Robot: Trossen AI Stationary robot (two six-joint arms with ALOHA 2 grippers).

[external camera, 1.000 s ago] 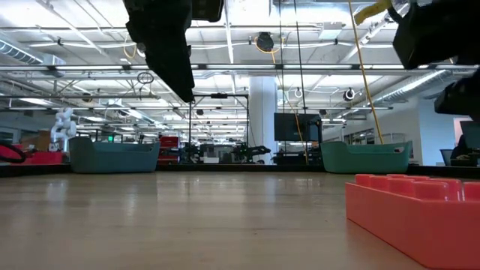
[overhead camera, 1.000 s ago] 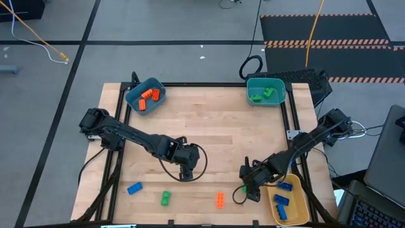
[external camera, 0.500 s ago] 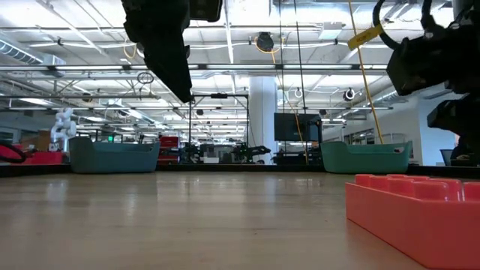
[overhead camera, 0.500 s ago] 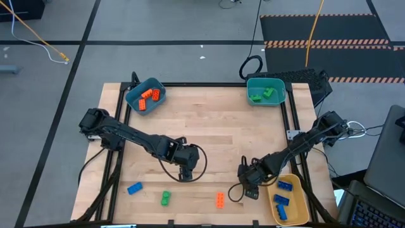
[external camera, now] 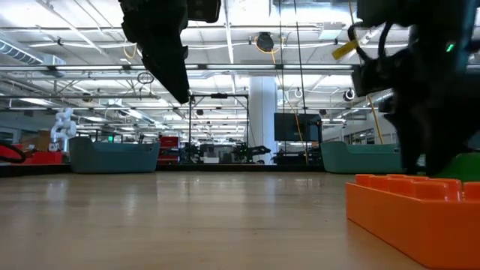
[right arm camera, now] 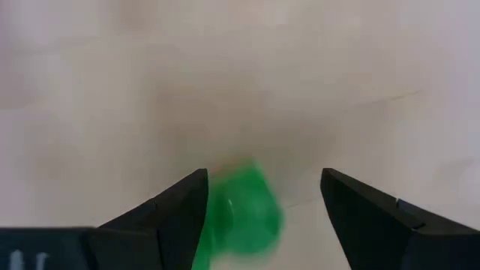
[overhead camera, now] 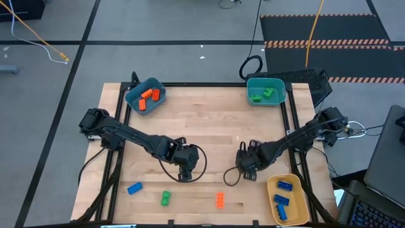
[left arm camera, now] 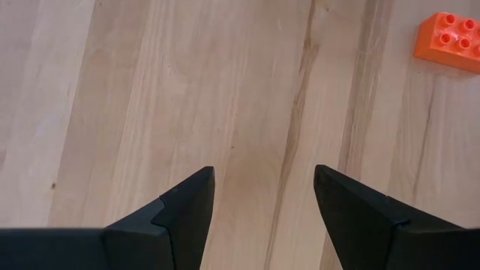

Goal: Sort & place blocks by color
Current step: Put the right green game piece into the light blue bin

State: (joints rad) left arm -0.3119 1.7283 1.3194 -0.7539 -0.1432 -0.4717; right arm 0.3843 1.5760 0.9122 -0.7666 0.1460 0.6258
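Overhead looks down; low skims table (external camera: 187, 217); wrists close above.

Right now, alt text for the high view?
Overhead view of a wooden table: the left gripper and right gripper hover mid-table. Blue, green and orange bricks lie along the near edge, with three bins at corners.
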